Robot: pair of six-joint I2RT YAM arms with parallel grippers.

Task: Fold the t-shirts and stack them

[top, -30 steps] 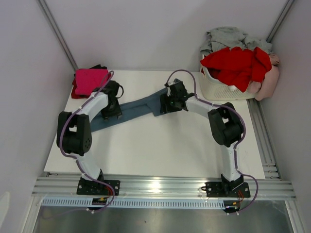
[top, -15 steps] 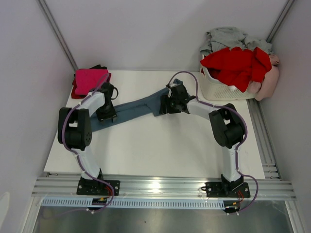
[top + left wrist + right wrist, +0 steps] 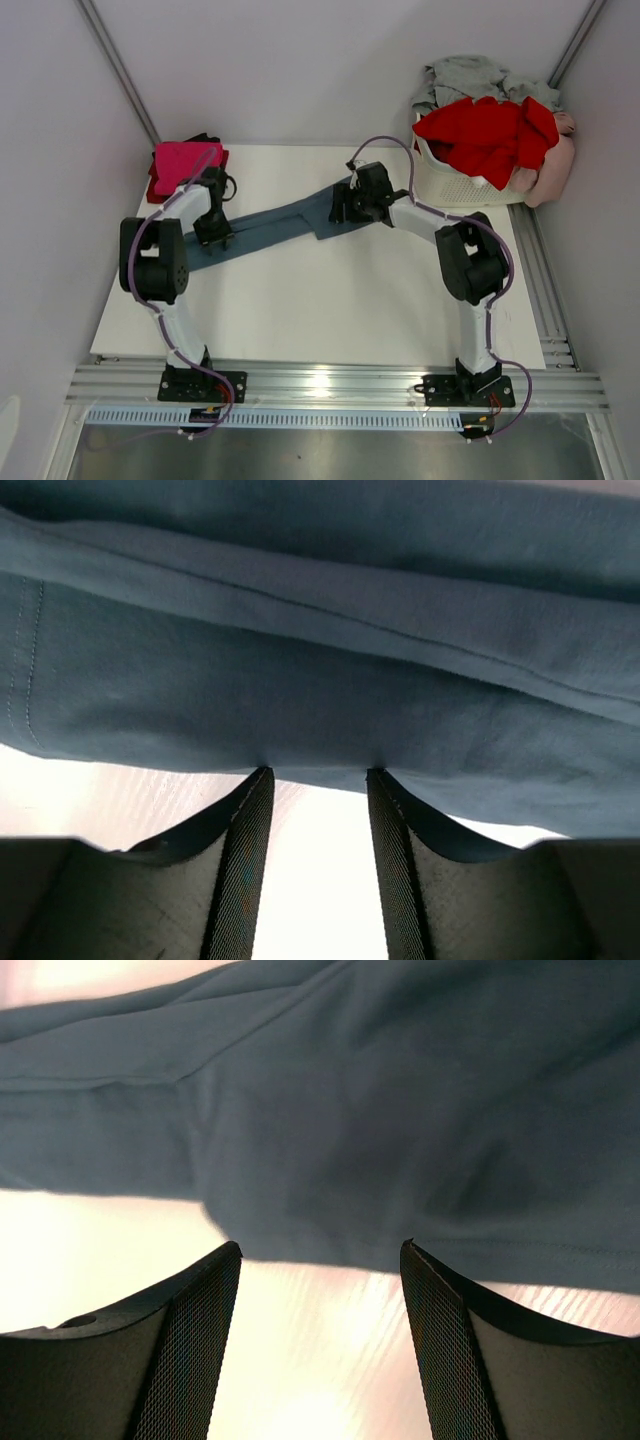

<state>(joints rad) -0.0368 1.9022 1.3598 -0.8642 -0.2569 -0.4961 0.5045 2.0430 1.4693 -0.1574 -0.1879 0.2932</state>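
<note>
Left tool (image 3: 318,772) part-open with a narrowish gap, tips at the hem of the blue-grey t-shirt (image 3: 300,660), no cloth seen between. Right tool (image 3: 320,1247) wide, tips at the shirt's near edge. Shirt lies as a long band across the desk (image 3: 330,300). Risk: tips close on one layer or miss the hem, so the fold drags crooked.

The slate-blue tee (image 3: 280,222) lies flat on the counter (image 3: 330,300) as a long, narrow band (a fold line runs along its length), slanting from the left side up toward the far right, where it widens. The magenta tee (image 3: 183,165) sits folded on a black tee (image 3: 203,138) at the far left corner. The red tee (image 3: 490,135), grey tee (image 3: 465,75) and pale pink tee (image 3: 558,165) are heaped, crumpled, in the basket (image 3: 440,180).
</note>
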